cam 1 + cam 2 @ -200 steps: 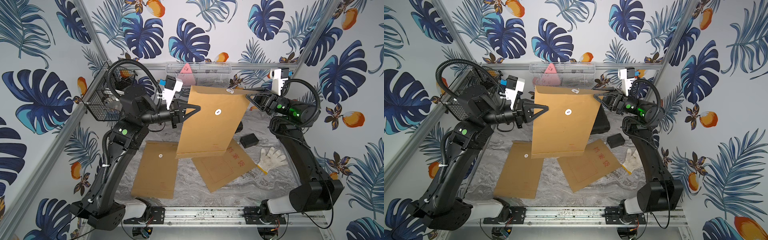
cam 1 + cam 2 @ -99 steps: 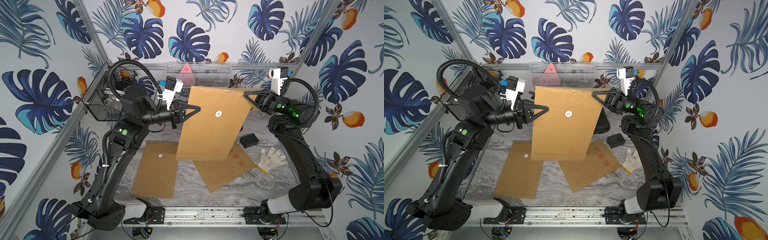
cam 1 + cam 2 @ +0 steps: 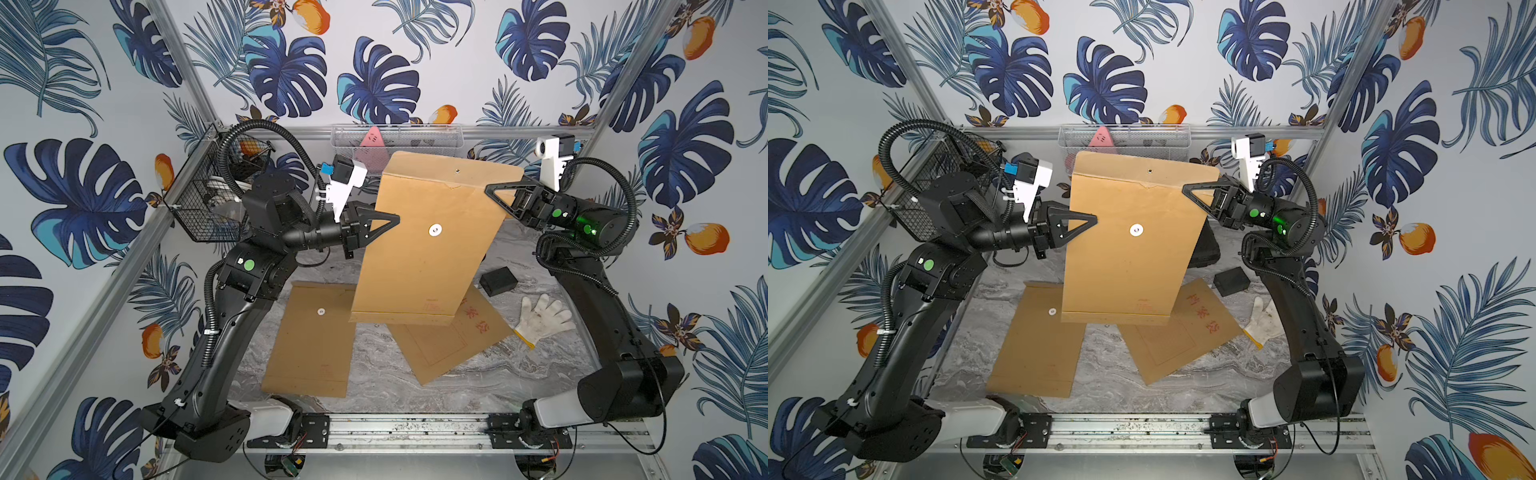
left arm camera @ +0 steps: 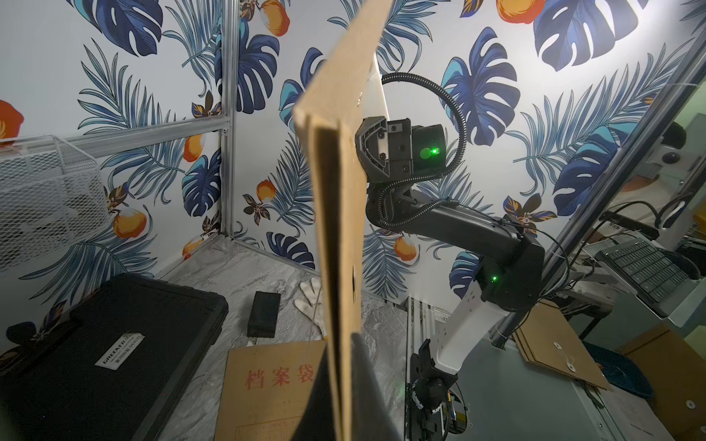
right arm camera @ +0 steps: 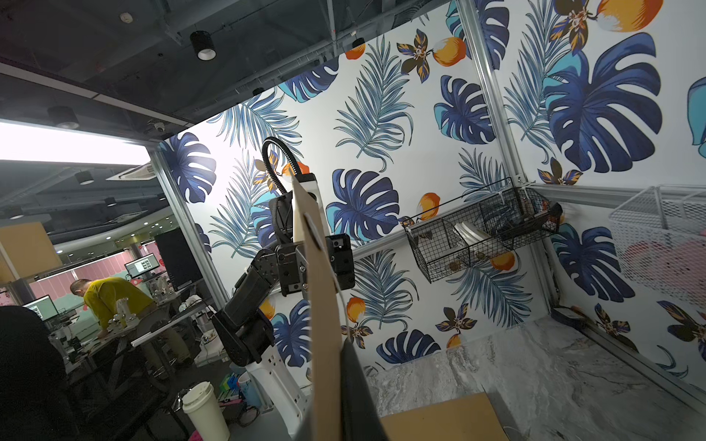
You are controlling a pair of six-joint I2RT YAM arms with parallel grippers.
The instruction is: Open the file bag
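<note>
A brown file bag (image 3: 419,257) (image 3: 1129,257) hangs upright in the air above the table, with a white round clasp (image 3: 435,229) on its face and its flap (image 3: 453,172) standing up at the top. My left gripper (image 3: 395,218) (image 3: 1094,218) is shut on the bag's left edge. My right gripper (image 3: 489,191) (image 3: 1185,189) is shut on the upper right edge, just below the flap. Both wrist views show the bag edge-on (image 4: 338,229) (image 5: 323,305), pinched between dark fingers (image 4: 363,389) (image 5: 357,397).
Two more brown file bags (image 3: 309,336) (image 3: 453,345) lie flat on the marble table. A small black box (image 3: 498,280) and a white glove (image 3: 544,318) lie at the right. A black case (image 4: 107,343) lies behind. Wire baskets (image 3: 208,199) (image 3: 395,139) hang on the walls.
My right gripper has come in from open and shut on the bag's upper right edge. The bag has tilted slightly. The left gripper has kept its hold.
</note>
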